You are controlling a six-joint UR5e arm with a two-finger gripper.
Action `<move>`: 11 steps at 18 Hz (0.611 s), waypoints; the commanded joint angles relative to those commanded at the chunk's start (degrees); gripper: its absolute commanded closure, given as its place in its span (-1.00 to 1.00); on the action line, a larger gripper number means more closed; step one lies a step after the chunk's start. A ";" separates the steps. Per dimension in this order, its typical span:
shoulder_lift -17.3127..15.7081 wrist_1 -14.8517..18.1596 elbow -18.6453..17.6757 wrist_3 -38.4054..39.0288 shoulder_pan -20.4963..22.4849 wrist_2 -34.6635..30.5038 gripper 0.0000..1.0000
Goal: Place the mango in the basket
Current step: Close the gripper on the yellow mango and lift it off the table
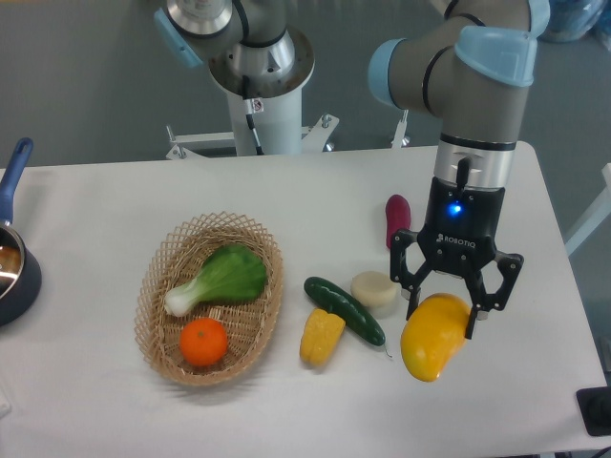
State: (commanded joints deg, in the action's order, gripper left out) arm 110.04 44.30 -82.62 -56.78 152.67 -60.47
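The mango, glossy yellow with an orange tinge, is at the right of the table, tilted, its upper end between my fingers. My gripper points straight down over it, with one finger on each side pressing on the fruit. The wicker basket stands at the left-centre, well to the left of the gripper. It holds a green leafy vegetable and a round orange. I cannot tell whether the mango rests on the table or is just off it.
Between basket and mango lie a yellow corn piece, a dark green cucumber and a pale round piece. A dark red vegetable lies behind them. A dark blue pot stands at the left edge.
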 joint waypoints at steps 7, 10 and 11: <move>-1.14 0.09 -0.97 1.14 -0.70 0.00 0.06; -1.32 0.09 -0.97 3.95 -1.58 0.00 0.06; -1.32 0.09 -0.88 5.70 -2.63 -0.09 0.06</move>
State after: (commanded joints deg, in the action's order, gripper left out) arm 108.72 44.38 -83.50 -51.08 150.04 -60.56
